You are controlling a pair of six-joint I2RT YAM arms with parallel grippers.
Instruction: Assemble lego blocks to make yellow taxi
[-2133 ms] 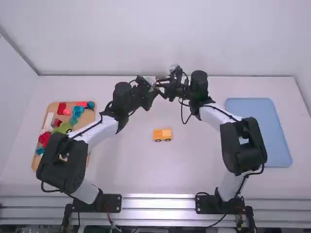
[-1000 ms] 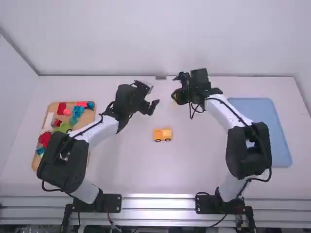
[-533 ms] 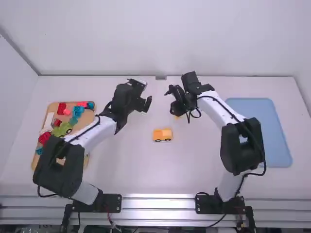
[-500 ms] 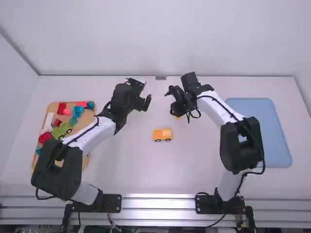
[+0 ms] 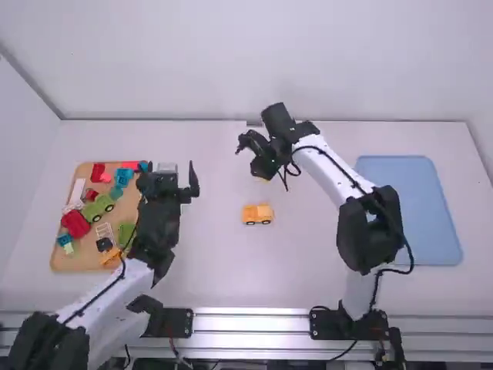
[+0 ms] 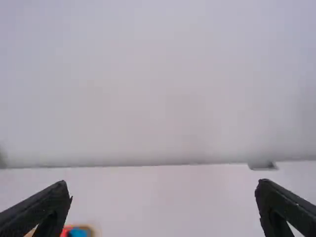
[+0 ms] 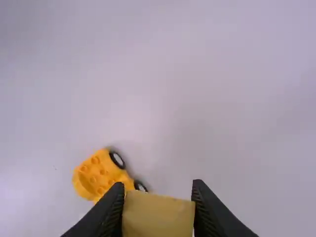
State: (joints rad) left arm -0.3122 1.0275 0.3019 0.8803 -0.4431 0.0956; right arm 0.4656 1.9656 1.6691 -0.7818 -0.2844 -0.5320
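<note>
My left gripper (image 5: 171,166) stands wide apart above the table, just right of the tray of blocks, holding nothing. The left wrist view shows the same gripper (image 6: 163,186), its two fingers far from each other. My right gripper (image 5: 264,168) is over the table's middle, beyond the yellow wheeled block (image 5: 258,213), which stands on the table. In the right wrist view that gripper (image 7: 157,184) is shut on a yellow block (image 7: 158,215). The studded wheeled block (image 7: 101,173) lies beyond it, partly covered by a finger and the held block.
A wooden tray (image 5: 60,264) at the left holds several loose blocks, among them a green wheeled one (image 5: 98,207), a red one (image 5: 75,224) and a white one (image 5: 77,191). A blue tray (image 5: 427,208) lies at the right. A wall rises behind the table.
The grippers have parted. My left arm has drawn back left and toward its base, uncovering more of the tray. My right gripper lately shifted left with the yellow block; the wheeled block stayed put.
</note>
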